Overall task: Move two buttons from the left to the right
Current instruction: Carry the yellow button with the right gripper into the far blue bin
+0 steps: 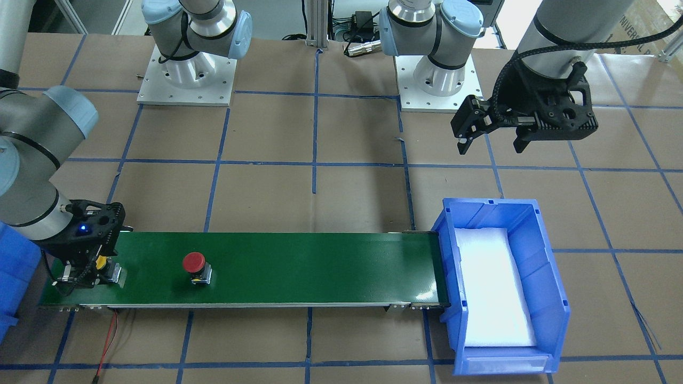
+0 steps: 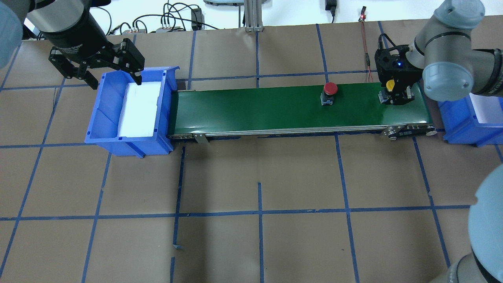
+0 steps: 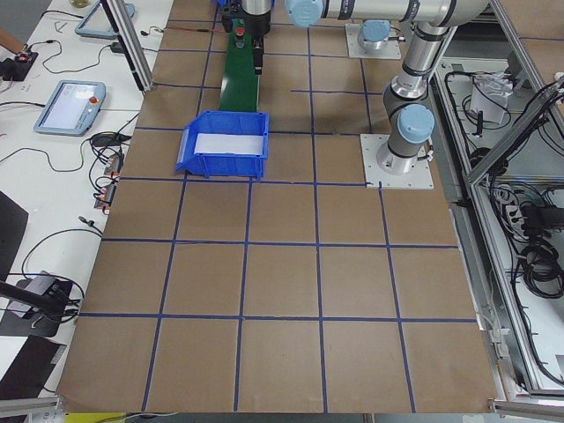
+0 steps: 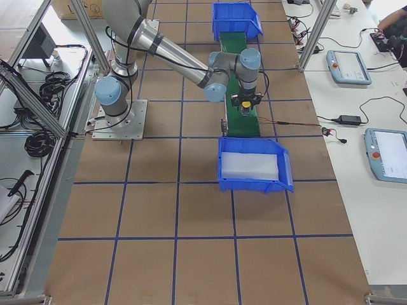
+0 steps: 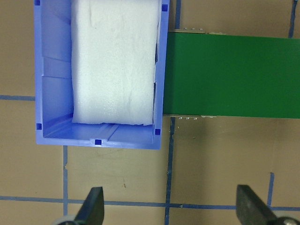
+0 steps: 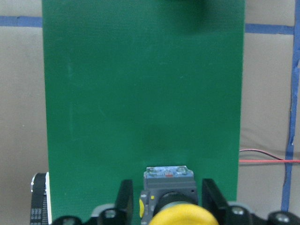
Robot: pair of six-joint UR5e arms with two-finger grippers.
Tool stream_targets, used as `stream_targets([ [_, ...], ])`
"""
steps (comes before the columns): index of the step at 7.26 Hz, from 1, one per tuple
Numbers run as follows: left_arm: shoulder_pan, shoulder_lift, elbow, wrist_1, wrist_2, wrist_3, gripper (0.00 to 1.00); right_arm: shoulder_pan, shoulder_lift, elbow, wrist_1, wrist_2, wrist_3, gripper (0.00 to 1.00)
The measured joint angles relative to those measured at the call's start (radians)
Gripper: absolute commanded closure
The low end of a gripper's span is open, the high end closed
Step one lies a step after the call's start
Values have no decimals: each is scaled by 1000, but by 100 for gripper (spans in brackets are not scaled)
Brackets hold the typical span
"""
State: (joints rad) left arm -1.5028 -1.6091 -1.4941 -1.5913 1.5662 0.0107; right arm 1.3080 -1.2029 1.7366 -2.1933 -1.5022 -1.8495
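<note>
Progress: we judge the task roughly half done at best. Both buttons are on the conveyor belt [image 2: 255, 106], and neither is in the blue bin [image 2: 94, 118] at the belt's far end. The white foam pad [image 2: 139, 110] inside that bin is bare. A second blue bin [image 2: 456, 122] sits just beyond the unloading end, under the right arm.

Left gripper [image 2: 116, 82]: hovers above the far rim of the far-end bin. Its fingers are spread wide and it carries nothing.

Right gripper [image 6: 166, 187]: low over the unloading end of the belt, with its fingers flanking the yellow button [image 6: 180, 218]. In the wrist view we see a thin gap on each side of the base, so we read the grasp as still closing. The gaps are narrow, though, and light contact cannot be ruled out.

Red button [image 2: 329, 88]: stands upright and alone on the belt, well apart from the yellow one and nearer the unloading end than the far one. It has a round domed cap on a stubby dark base.

Yellow button: upright on the belt, with a round yellow cap and a grey-black block below.

Remaining: the right gripper must carry both buttons off the belt into the bin beside it.
</note>
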Motion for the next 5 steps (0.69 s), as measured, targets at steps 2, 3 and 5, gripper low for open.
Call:
stream_targets([
  [2,0,-1,0,1,-1,-1,0,-2,-9,-9,0,-2,-2,85],
  [3,0,-1,0,2,-1,0,0,-6,-23,-28,17,-2,-3,85],
  [5,-1,-1,0,2,-1,-1,0,-46,-60,-123,142,-25,-18,85],
])
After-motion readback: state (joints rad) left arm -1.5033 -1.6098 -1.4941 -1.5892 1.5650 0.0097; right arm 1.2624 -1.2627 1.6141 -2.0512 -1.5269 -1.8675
